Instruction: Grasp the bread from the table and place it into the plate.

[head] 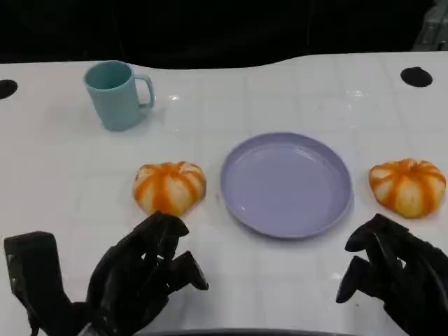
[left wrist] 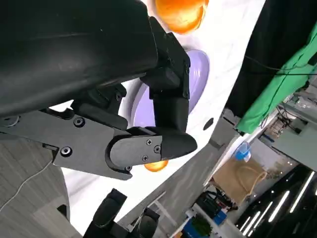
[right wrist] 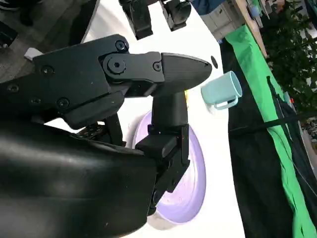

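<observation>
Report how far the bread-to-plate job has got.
Nothing is done yet: the purple plate holds no bread. One bread lies on the table left of it, another bread right of it. The left hand and right hand hold nothing. Grasping and placing remain.

We see bright, even overhead light in the head view: the white table (head: 294,91) carries small glare spots at upper right, and shadows are soft. Its top band is black. Both wrist views are sharp far off, and the close black hand shells look crisp too.
</observation>
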{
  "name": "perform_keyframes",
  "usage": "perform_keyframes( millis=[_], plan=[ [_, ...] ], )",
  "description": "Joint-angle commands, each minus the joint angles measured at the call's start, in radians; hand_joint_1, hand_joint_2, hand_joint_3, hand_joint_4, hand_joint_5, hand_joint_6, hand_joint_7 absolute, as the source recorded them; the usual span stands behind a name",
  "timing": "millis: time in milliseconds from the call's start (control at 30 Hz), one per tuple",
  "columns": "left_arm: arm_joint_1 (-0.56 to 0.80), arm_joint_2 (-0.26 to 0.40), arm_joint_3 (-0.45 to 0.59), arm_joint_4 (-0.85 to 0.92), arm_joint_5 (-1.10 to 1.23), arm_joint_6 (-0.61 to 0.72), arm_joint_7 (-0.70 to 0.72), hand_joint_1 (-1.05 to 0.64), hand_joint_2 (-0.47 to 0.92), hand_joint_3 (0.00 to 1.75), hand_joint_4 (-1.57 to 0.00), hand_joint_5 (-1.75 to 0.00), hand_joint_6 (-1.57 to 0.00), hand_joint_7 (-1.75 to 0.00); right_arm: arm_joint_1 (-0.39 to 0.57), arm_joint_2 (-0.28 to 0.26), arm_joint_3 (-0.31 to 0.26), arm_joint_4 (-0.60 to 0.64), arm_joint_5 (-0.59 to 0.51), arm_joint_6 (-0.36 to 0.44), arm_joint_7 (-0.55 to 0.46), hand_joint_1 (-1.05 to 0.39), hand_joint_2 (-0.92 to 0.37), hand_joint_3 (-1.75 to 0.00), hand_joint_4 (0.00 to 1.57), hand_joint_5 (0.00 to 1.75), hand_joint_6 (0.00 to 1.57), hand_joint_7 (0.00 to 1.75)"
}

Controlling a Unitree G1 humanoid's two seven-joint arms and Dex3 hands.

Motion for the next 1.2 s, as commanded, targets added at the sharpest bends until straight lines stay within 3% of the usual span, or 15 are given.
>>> perform_keyframes(
  millis=[33, 333, 367, 467, 567, 667, 833, 933, 1200],
  plan=[
    [-0.009, 0.008, 0.011, -0.006, -0.004, 0.009, 0.012, -0.53, 0.92, 0.48, -0.81, -1.75, -0.53, -1.75, -0.004, -0.006, -0.012, -0.01, 0.009, 0.005, -0.003, -0.44, -0.92, -0.43, 0.65, 1.75, 0.5, 1.6],
    [-0.019, 0.019, 0.001, -0.017, 0.042, -0.012, 0.017, -0.57, 0.92, 0.48, -0.77, -1.75, -0.48, -1.75, -0.004, -0.005, -0.01, 0.0, 0.009, -0.006, 0.006, -0.44, -0.92, -0.44, 0.66, 1.75, 0.5, 1.61],
    [-0.022, 0.023, -0.005, -0.025, 0.059, -0.019, 0.025, -0.56, 0.92, 0.4, -0.62, -1.73, -0.38, -1.59, -0.005, -0.004, -0.009, -0.001, 0.007, -0.003, 0.002, -0.44, -0.92, -0.44, 0.66, 1.75, 0.5, 1.61],
    [-0.023, 0.039, -0.038, -0.041, 0.144, -0.083, 0.033, -0.55, 0.92, 0.27, -0.51, -1.56, -0.36, -1.18, -0.006, -0.004, -0.006, -0.001, 0.001, -0.006, 0.001, -0.44, -0.92, -0.44, 0.66, 1.75, 0.51, 1.61],
    [-0.027, 0.063, -0.069, -0.038, 0.222, -0.162, 0.018, -0.53, 0.92, 0.23, -0.44, -1.49, -0.33, -1.01, -0.007, -0.002, -0.006, -0.001, 0.002, -0.003, -0.002, -0.44, -0.92, -0.44, 0.66, 1.75, 0.51, 1.61],
    [-0.047, 0.113, -0.108, -0.017, 0.324, -0.267, -0.006, -0.5, 0.92, 0.12, -0.24, -1.31, -0.3, -0.73, -0.011, -0.001, -0.003, 0.0, 0.0, -0.002, -0.003, -0.44, -0.92, -0.44, 0.66, 1.75, 0.51, 1.61],
    [-0.081, 0.191, -0.156, 0.007, 0.495, -0.395, -0.001, -0.52, 0.91, 0.01, -0.08, -1.17, -0.39, -0.36, -0.016, -0.001, -0.002, 0.006, -0.004, -0.009, -0.001, -0.45, -0.92, -0.45, 0.66, 1.75, 0.5, 1.61],
    [-0.113, 0.226, -0.167, 0.02, 0.575, -0.436, 0.007, -0.51, 0.89, 0.0, -0.02, -1.06, -0.4, -0.25, -0.019, 0.002, -0.002, 0.009, -0.004, -0.006, -0.005, -0.44, -0.92, -0.45, 0.65, 1.75, 0.5, 1.61],
    [-0.242, 0.356, -0.215, 0.098, 0.856, -0.548, 0.034, -0.42, 0.84, 0.0, 0.0, -0.86, -0.37, -0.18, -0.021, 0.001, 0.001, 0.009, -0.012, -0.009, -0.006, -0.45, -0.92, -0.44, 0.64, 1.75, 0.49, 1.62]
  ],
)
